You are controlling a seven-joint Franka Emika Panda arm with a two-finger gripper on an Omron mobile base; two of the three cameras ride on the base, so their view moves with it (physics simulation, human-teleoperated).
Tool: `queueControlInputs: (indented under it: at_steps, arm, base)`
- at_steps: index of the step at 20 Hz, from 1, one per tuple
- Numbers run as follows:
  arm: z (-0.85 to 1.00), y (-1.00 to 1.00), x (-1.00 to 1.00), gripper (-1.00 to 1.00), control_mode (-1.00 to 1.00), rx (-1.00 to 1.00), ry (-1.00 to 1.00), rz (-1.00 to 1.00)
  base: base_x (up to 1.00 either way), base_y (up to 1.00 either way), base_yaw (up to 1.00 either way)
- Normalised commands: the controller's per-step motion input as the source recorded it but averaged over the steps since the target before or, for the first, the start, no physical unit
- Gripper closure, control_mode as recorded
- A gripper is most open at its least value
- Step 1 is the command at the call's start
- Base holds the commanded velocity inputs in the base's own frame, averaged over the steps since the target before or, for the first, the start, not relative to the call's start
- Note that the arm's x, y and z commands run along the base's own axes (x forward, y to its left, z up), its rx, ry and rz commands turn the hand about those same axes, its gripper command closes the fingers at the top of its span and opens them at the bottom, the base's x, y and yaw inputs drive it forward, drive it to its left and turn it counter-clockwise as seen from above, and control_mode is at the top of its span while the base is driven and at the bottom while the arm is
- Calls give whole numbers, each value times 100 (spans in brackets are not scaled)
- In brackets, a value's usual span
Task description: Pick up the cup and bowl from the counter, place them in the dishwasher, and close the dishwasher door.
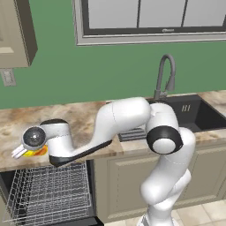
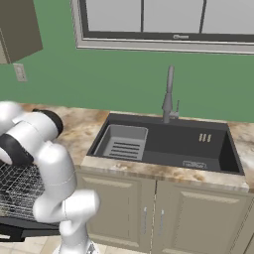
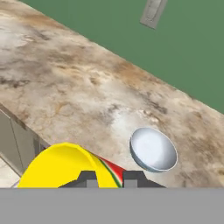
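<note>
Yellow plastic is seen at the bottom of the hand view, where the cup (image 3: 65,168) lies right against the two dark fingertips (image 3: 86,178); its rim is clasped between them, one tip inside the wall and one outside, so the jaws are closed on the cup. A red, white and green stripe is visible on the cup's side beside the right tip. In the left base view the cup (image 1: 36,152) is glimpsed as a small yellow and orange patch under the hand, at the front edge of the worktop (image 1: 84,115); whether it is lifted off the stone cannot be told.

Just beyond the cup in the hand view, the bowl (image 3: 153,150) is set on the marbled worktop (image 3: 78,87), apart from the cup and untouched by the jaws. It is pale, glossy and tilted toward the camera.

Below the worktop edge, the dishwasher (image 1: 44,194) is found open, with its silver wire rack (image 1: 48,190) pulled out under the hand. The rack (image 2: 17,191) is also seen behind the arm in the right base view. To the right, a dark sink (image 2: 163,144) with a grey faucet (image 2: 168,96) is sunk in the worktop.
</note>
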Motion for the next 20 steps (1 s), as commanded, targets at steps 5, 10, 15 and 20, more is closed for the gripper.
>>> queueControlInputs:
  at_steps: [5, 10, 15, 20]
  arm:
    - [-5, 0, -19, 100, -100, -12, -5, 8]
    - [-17, -3, -17, 100, -100, -11, 0, 10]
    - [-44, 0, -9, 100, -100, -19, 0, 10]
    - [-62, 0, -19, 100, -100, -24, -2, 7]
  base:
    - [0, 0, 0]
    - [0, 0, 0]
    - [0, 0, 0]
    - [0, 0, 0]
